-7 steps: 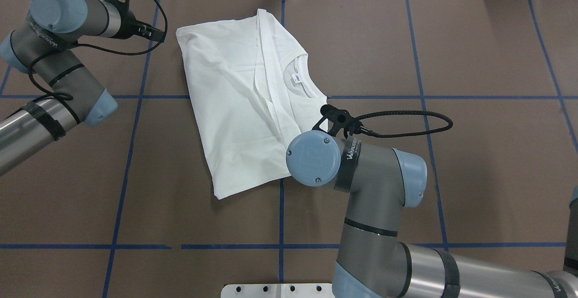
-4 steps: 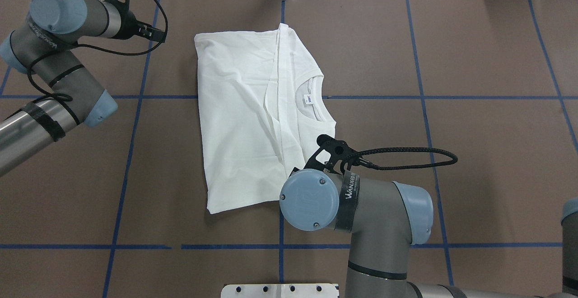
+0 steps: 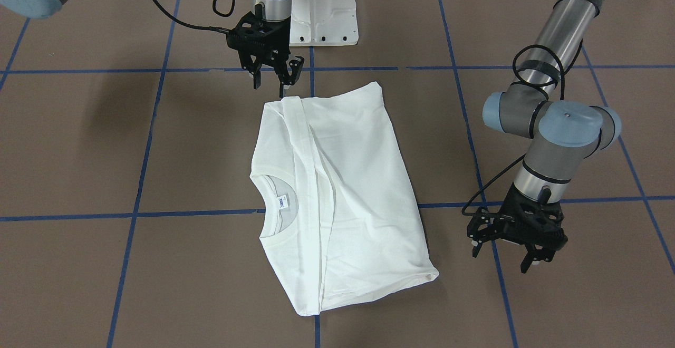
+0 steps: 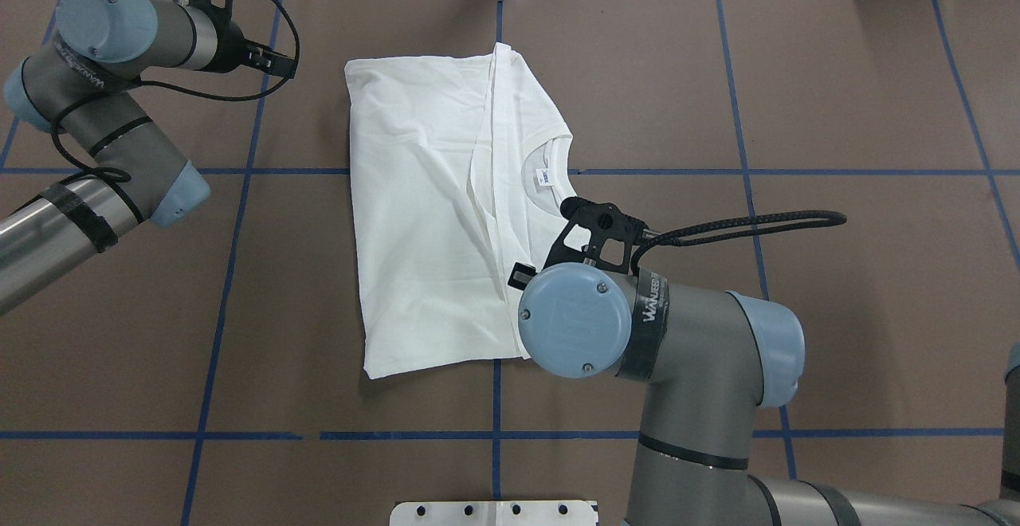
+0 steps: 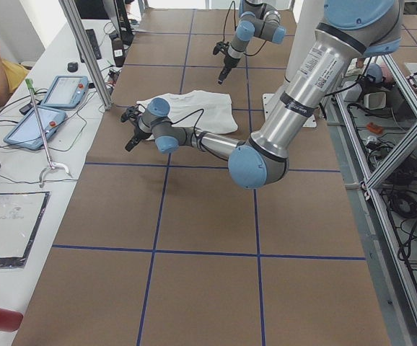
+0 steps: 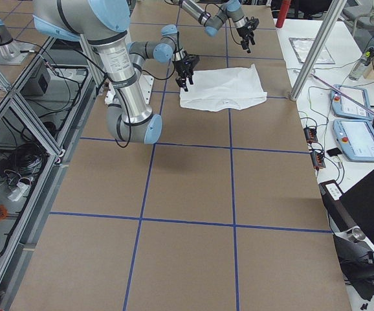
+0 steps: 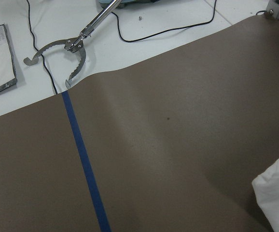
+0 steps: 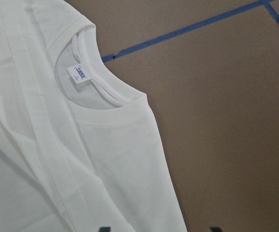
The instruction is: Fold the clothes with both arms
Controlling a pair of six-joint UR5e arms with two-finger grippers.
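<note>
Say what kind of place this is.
Most likely a robotics lab or data-collection cell. Two industrial arms, the left arm and the right arm, stand over a table gridded with blue tape, beside an aluminium frame, with control pendants on a side bench.

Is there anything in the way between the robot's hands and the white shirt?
No, nothing I can see. The right gripper hangs open just over the shirt at its edge nearest the robot. The left gripper is open off to the side, with only bare brown table between it and the shirt.
</note>
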